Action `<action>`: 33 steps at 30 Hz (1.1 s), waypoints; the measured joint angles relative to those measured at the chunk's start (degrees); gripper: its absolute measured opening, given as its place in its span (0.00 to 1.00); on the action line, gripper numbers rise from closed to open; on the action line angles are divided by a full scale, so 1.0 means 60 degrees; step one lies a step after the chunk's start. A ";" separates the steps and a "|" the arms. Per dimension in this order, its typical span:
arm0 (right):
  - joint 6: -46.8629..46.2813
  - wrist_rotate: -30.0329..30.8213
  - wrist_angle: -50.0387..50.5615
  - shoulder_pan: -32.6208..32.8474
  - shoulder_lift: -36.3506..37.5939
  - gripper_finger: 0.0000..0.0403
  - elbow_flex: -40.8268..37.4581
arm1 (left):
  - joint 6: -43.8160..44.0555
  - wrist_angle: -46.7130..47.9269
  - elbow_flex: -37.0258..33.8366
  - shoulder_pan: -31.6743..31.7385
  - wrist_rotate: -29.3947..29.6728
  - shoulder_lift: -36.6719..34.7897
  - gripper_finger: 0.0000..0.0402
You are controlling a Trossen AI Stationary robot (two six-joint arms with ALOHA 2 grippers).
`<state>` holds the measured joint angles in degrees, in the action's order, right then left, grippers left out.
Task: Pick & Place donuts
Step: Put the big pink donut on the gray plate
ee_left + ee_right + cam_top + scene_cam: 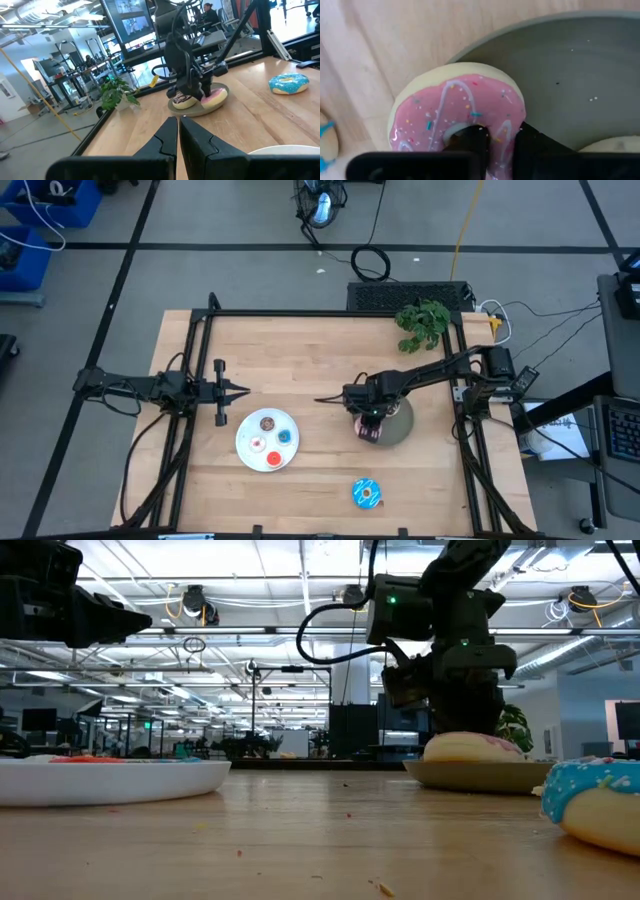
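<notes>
A pink donut (455,112) with pale drizzle lies at the rim of the round grey plate (580,65), and my right gripper (502,137) stands over it, pointing steeply down and shut on its ring. A brown donut (182,101) lies next to it on the same plate (402,426). On the bare wood near the table's front edge rests the blue sprinkled donut (367,494). Several tiny donuts lie on the round white plate (250,452). My left gripper (243,390) waits shut and level at the left, above the table. My right gripper has one finger (470,142) in the pink donut's hole and the other finger (535,147) outside the ring, with the ring's wall (504,127) between them. The fingers come from above, slanting steeply down. The donut lies icing up on the grey plate's rim.
A green plant (422,320) stands at the table's far right corner. Black frame rails (330,313) run along the far edge and both sides. Bare wood lies between the two plates and along the far half of the table.
</notes>
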<state>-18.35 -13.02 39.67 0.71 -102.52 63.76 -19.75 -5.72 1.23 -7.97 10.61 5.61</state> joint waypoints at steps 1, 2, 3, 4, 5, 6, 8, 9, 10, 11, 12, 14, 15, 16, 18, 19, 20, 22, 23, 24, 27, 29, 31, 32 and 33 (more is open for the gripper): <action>-0.0179 0.0188 0.0060 0.0007 0.0000 0.13 0.0050 | 0.0000 0.0000 0.0000 0.0002 0.0000 -0.0001 0.06; -0.0302 0.0328 0.0120 0.0011 -0.0004 0.15 0.0098 | 0.0000 0.0000 0.0000 0.0000 0.0000 0.0000 0.06; -0.0326 0.0406 0.0146 0.0009 -0.0004 0.18 0.0143 | 0.0000 0.0000 0.0000 0.0003 0.0000 0.0000 0.06; -0.0321 0.0423 0.0155 0.0004 -0.0007 0.21 0.0175 | 0.0000 0.0000 0.0000 0.0003 0.0000 -0.0001 0.06; -0.0318 0.0436 0.0173 -0.0004 -0.0008 0.24 0.0196 | 0.0000 0.0000 0.0000 0.0003 0.0000 0.0000 0.06; -0.0332 0.0455 0.0227 -0.0005 -0.0012 0.27 0.0236 | 0.0000 -0.0007 0.0000 0.0002 0.0000 0.0002 0.06; -0.0415 0.0452 0.0509 -0.0043 -0.0018 0.34 0.0373 | 0.0000 -0.0004 0.0000 0.0000 0.0000 -0.0001 0.06; -0.0456 0.0452 0.0657 -0.0064 -0.0018 0.37 0.0436 | 0.0000 -0.0004 0.0000 0.0001 0.0000 -0.0001 0.06; -0.0511 0.0460 0.0803 -0.0102 -0.0018 0.40 0.0494 | 0.0000 -0.0005 0.0000 0.0002 0.0000 0.0002 0.06; -0.0558 0.0488 0.0915 -0.0145 -0.0018 0.42 0.0534 | 0.0000 -0.0005 0.0000 0.0002 0.0000 -0.0001 0.06; -0.0579 0.0592 0.1021 -0.0186 -0.0018 0.44 0.0568 | 0.0000 -0.0004 0.0000 0.0000 0.0000 0.0002 0.06; -0.0582 0.0738 0.1201 -0.0248 -0.0018 0.47 0.0649 | 0.0000 -0.0004 0.0000 0.0002 0.0000 0.0000 0.06; -0.0582 0.0745 0.1235 -0.0270 -0.0018 0.48 0.0684 | 0.0000 -0.0007 0.0000 0.0000 0.0000 -0.0001 0.06; -0.0582 0.0754 0.1216 -0.0290 -0.0018 0.49 0.0697 | 0.0000 -0.0007 0.0000 0.0001 0.0000 -0.0001 0.06; -0.0569 0.0747 0.1193 -0.0313 -0.0018 0.50 0.0697 | 0.0000 -0.0004 0.0000 0.0002 0.0000 -0.0001 0.06; -0.0542 0.0747 0.1211 -0.0320 -0.0018 0.50 0.0697 | 0.0000 -0.0007 0.0000 0.0000 0.0000 -0.0001 0.06; -0.0526 0.0738 0.1218 -0.0344 -0.0018 0.50 0.0697 | 0.0004 -0.0007 0.0000 0.0003 0.0000 -0.0001 0.06; -0.0515 0.0700 0.1211 -0.0361 -0.0008 0.50 0.0697 | 0.0004 -0.0005 0.0000 0.0002 0.0000 0.0000 0.06; -0.0506 0.0702 0.1209 -0.0363 0.0006 0.50 0.0697 | 0.0004 -0.0007 0.0000 0.0000 0.0000 -0.0001 0.06; -0.0491 0.0702 0.1207 -0.0361 0.0016 0.50 0.0697 | 0.0004 -0.0007 0.0000 0.0001 0.0000 0.0000 0.06; -0.0273 0.0711 0.1212 -0.0301 0.0022 0.52 0.0697 | 0.0004 -0.0007 0.0000 0.0000 0.0000 0.0002 0.06; -0.0191 0.0703 0.1218 -0.0291 0.0025 0.55 0.0697 | 0.0004 -0.0007 0.0000 0.0003 0.0000 0.0000 0.06; -0.0097 0.0703 0.1259 -0.0291 0.0082 0.59 0.0697 | 0.0003 -0.0011 0.0000 0.0002 0.0000 0.0001 0.06; -0.0080 0.0713 0.1258 -0.0295 0.0110 0.62 0.0699 | 0.0004 -0.0011 0.0000 0.0004 0.0000 -0.0001 0.06; -0.0080 0.0714 0.1262 -0.0314 0.0132 0.64 0.0704 | 0.0000 -0.0011 0.0000 0.0004 0.0000 0.0002 0.06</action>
<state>-18.83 -8.73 47.24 -1.17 -101.73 67.99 -19.75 -5.78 1.23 -7.94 10.61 5.63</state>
